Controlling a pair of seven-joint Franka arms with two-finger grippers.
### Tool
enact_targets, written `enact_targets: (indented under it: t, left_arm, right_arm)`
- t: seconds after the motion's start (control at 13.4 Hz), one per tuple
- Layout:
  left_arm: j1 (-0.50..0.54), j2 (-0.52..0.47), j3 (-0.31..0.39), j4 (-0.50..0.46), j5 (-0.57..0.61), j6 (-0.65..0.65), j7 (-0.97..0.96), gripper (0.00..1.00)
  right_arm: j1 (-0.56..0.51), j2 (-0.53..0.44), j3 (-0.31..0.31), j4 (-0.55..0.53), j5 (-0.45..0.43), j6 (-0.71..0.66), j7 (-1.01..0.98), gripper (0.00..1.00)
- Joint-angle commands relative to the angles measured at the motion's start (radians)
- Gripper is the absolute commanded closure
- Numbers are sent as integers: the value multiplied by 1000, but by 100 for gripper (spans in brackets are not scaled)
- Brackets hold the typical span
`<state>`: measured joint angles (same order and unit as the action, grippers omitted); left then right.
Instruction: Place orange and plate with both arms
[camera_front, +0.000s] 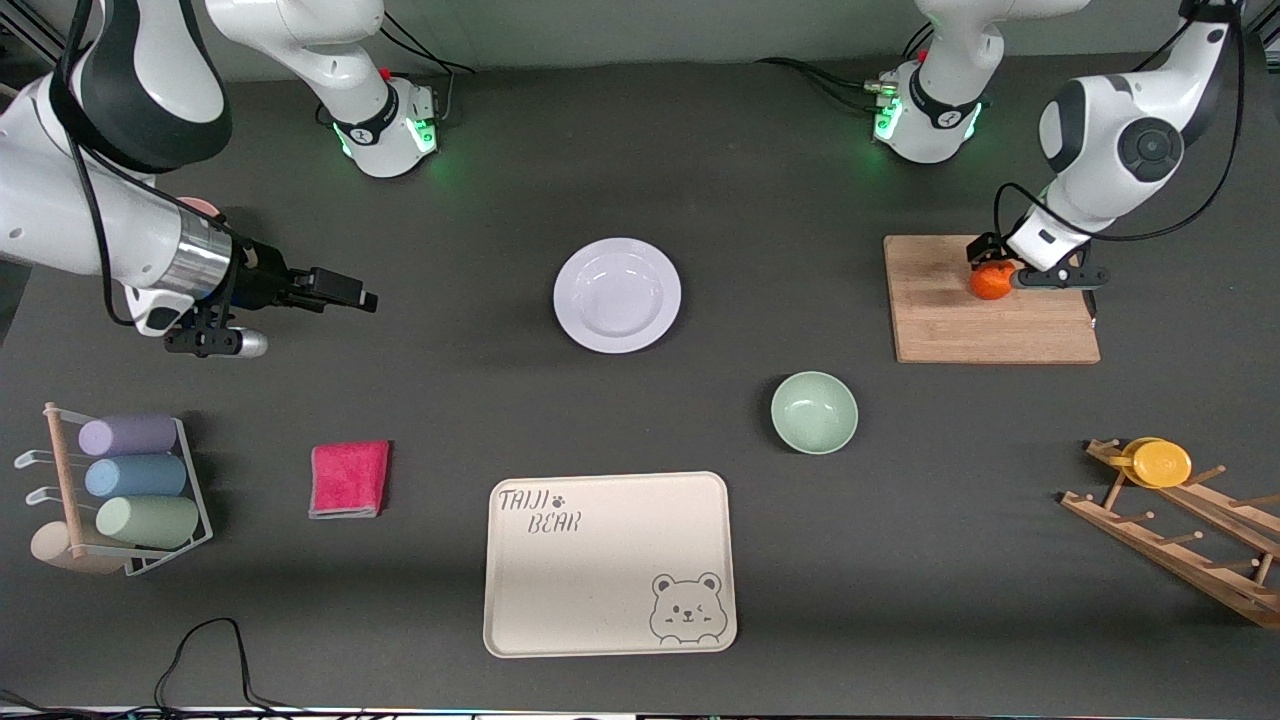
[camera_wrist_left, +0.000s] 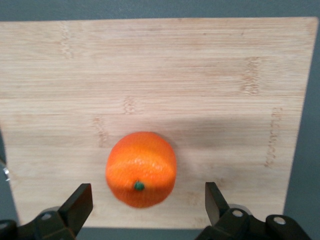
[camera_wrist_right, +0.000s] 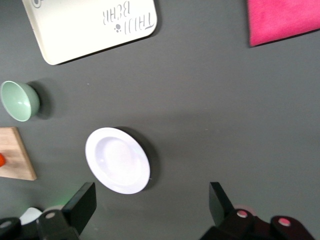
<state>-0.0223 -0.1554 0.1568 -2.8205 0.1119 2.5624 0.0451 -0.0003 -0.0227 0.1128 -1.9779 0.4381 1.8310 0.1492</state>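
My left gripper (camera_wrist_left: 147, 202): jaws spread wide, one finger on each flank of the orange, neither pad touching it; I hold nothing.
Orange (camera_wrist_left: 141, 169): sits on the cutting board, stem end toward my left wrist camera, at the board edge nearest the left arm's base; in the front view (camera_front: 992, 281) my left gripper partly covers it.
Cutting board (camera_front: 990, 315): pale wood, flat on the table toward the left arm's end; it carries only the orange.
My right gripper (camera_front: 345, 291): wide apart and empty, up in the air over bare table toward the right arm's end; its fingers (camera_wrist_right: 82, 204) frame dark tabletop in my right wrist view.
Plate (camera_front: 617, 295): white, glossy, upright on the table around mid-table, with nothing on it; also seen from my right wrist (camera_wrist_right: 118, 160).
Green bowl (camera_front: 814, 412): nearer the front camera than the plate, between plate and cutting board, holding nothing.
Bear tray (camera_front: 610, 563): beige, nearest the front camera, its surface bare apart from the printed bear and lettering.
Pink cloth (camera_front: 349, 478): folded, beside the tray toward the right arm's end.
Wire rack (camera_front: 192, 490): holds four cups lying on their sides, purple, blue, green and beige-pink.
Wooden rack (camera_front: 1190, 535): toward the left arm's end, with a yellow cup (camera_front: 1160, 462) on its pegs.
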Motion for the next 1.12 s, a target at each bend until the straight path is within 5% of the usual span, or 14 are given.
enact_targets:
  t: [0.0, 0.3, 0.6, 0.67, 0.75, 0.82, 1.05]
  left_arm:
    - [7, 55, 0, -53, 15, 117, 10, 0]
    - [8, 126, 1, -71, 15, 219, 42, 0]
    - [8, 126, 1, -73, 15, 217, 42, 0]
    - [8, 123, 1, -73, 15, 219, 47, 17]
    - [8, 120, 3, -73, 15, 217, 70, 90]
    - [10, 120, 3, -73, 15, 217, 78, 100]
    - [10, 116, 4, -69, 15, 214, 78, 100]
  right_arm:
    - [5, 75, 2, -4, 89, 56, -69, 0]
    - [13, 125, 33, -41, 161, 145, -161, 0]
    - [-12, 129, 21, -145, 353, 159, -420, 0]
    - [-12, 136, 21, -159, 375, 166, -443, 0]
    - [-10, 136, 21, -191, 398, 200, -479, 0]
    - [-6, 136, 21, -225, 457, 232, -515, 0]
    - [-7, 156, 21, -237, 507, 229, -563, 0]
